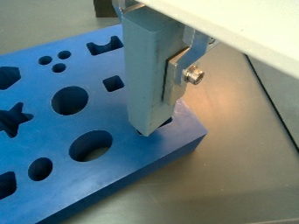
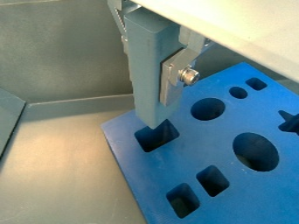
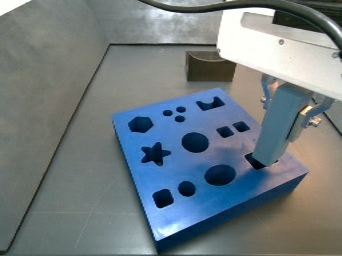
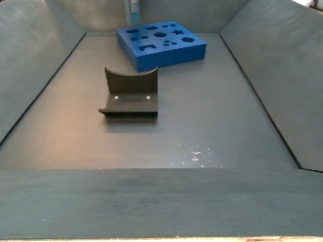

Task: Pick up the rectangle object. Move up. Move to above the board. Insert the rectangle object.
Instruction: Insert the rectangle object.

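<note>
The bar, clamped upright in the claw, has its tip at the board's corner slot; any tilt could jam it on the rim

grey floor: board, fixture.

Hand holds rectangle object upright, tip just above board hole.
</note>
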Available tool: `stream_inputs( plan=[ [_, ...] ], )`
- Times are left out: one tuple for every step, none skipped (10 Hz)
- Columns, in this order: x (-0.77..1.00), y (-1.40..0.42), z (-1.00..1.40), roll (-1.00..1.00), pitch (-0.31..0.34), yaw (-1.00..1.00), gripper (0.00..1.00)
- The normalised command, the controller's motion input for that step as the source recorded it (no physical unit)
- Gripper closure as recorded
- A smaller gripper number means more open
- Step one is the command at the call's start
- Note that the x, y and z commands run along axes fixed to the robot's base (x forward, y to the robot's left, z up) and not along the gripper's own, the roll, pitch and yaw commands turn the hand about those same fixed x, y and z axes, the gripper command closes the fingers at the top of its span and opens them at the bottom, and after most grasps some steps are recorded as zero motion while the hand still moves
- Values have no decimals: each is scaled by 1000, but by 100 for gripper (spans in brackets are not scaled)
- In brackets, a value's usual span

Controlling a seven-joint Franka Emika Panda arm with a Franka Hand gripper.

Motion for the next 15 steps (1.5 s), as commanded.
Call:
stream_inputs(
  plan=[
    [403,214,-189,-183,37,-134,100],
    [557,383,-220,-594,140,-220,100],
    [517,363,-97,-500,277,-240,100],
    [97,0,-146,0,337,-637,100],
    [0,0,-31,49,263,-780,100],
    [-20,0,-20,0,0,0,100],
    [-100,0,-149,0,0,0,100],
    [-9,0,-334,0,0,-3,100],
    [0,0,-694,0,-31,-49,100],
    [0,0,-526,17,-134,-26,100],
    [0,0,0,-11,0,0,100],
    [0,-97,-20,0,0,0,100],
    [-151,-240,-57,343,-189,94,100],
    [-460,-551,-251,757,-580,0,100],
    [-457,-386,-229,551,-620,-143,100]
  ],
)
